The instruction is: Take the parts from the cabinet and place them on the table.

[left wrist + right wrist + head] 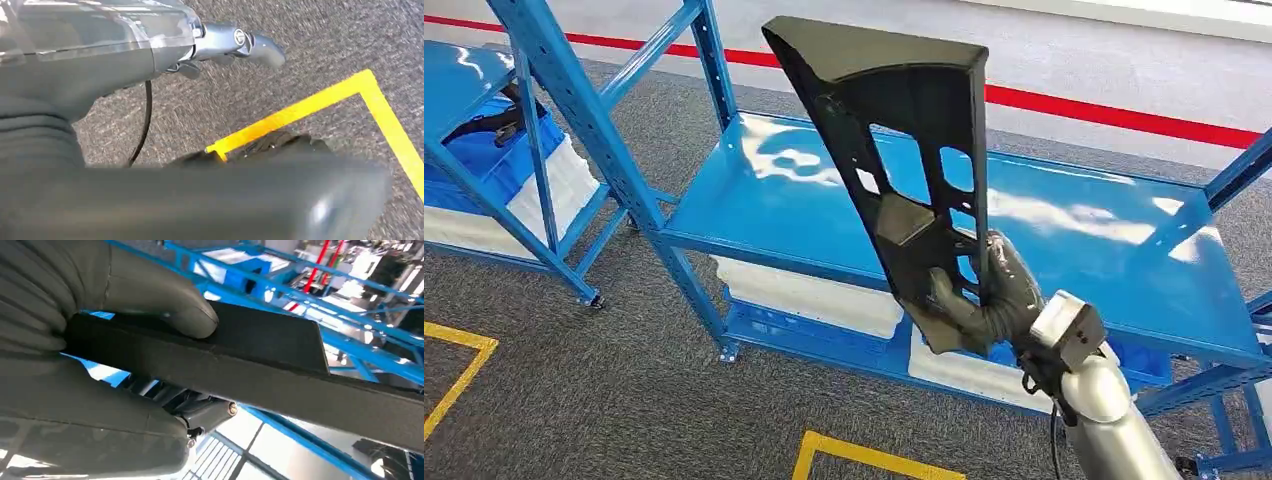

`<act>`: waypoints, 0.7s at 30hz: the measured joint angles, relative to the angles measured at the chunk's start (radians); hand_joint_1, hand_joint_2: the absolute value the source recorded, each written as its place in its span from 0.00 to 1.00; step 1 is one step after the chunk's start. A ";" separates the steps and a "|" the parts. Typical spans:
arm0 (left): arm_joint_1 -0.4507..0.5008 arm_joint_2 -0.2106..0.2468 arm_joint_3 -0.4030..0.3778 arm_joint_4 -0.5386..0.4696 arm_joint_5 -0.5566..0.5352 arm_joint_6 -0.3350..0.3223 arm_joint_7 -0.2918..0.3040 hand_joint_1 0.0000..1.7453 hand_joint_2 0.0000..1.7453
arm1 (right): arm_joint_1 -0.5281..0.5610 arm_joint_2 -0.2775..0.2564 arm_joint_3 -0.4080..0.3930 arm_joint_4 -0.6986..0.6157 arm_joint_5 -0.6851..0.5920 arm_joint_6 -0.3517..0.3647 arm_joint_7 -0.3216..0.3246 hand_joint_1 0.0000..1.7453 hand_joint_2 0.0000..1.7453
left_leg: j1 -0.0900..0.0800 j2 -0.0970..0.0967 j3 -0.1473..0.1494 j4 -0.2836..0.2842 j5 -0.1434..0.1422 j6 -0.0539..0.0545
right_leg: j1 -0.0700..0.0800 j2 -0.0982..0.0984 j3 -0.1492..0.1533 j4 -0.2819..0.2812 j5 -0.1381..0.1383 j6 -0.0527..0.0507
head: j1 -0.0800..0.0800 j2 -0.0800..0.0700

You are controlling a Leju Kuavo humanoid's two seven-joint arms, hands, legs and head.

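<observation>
On your far left in the head view you have a blue rack [529, 150] holding a blue bin [494, 160] with a white liner or foam under it; in front of it a yellow floor line [464, 370] marks a corner on the grey carpet [614, 390]; next comes the main blue cabinet [804, 215], its glossy upper shelf bare where you can see it, with white foam blocks [814, 295] on the lower shelf; a red stripe [1104, 110] runs across the floor behind it; a second yellow floor mark [864, 455] lies near the bottom edge

Moving right, the black part [904, 150], a long flat panel with cut-out openings, stands tilted above the cabinet's shelf, clear of it, wide end up and leaning to the left; your right hand [989, 300] grips it near its lower end, fingers wrapped around the edge; in the right wrist view the thumb [150, 295] presses flat on the part [260, 355] and the fingers clamp it from the other side

In the left wrist view your left hand [235, 45] hangs over the carpet beside a yellow corner mark [370, 100]; its fingers look loosely extended and it holds nothing, though much of it is blurred
</observation>
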 joint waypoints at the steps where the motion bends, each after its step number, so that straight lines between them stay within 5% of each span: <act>1: 0.000 0.000 0.004 0.000 0.002 -0.007 0.002 0.00 1.00 | -0.001 0.000 -0.001 -0.006 -0.009 0.005 0.002 1.00 1.00 | 0.000 0.000 0.000 0.000 0.000 0.000 | 0.000 0.000 0.000 0.000 0.000 0.000 | 0.000 0.000; 21: 0.001 0.002 0.037 0.000 0.023 -0.041 -0.009 0.00 1.00 | 0.013 0.023 0.007 -0.145 -0.100 0.055 0.007 1.00 1.00 | 0.000 0.000 0.000 0.000 0.000 0.000 | 0.000 0.000 0.000 0.000 0.000 0.000 | 0.000 0.000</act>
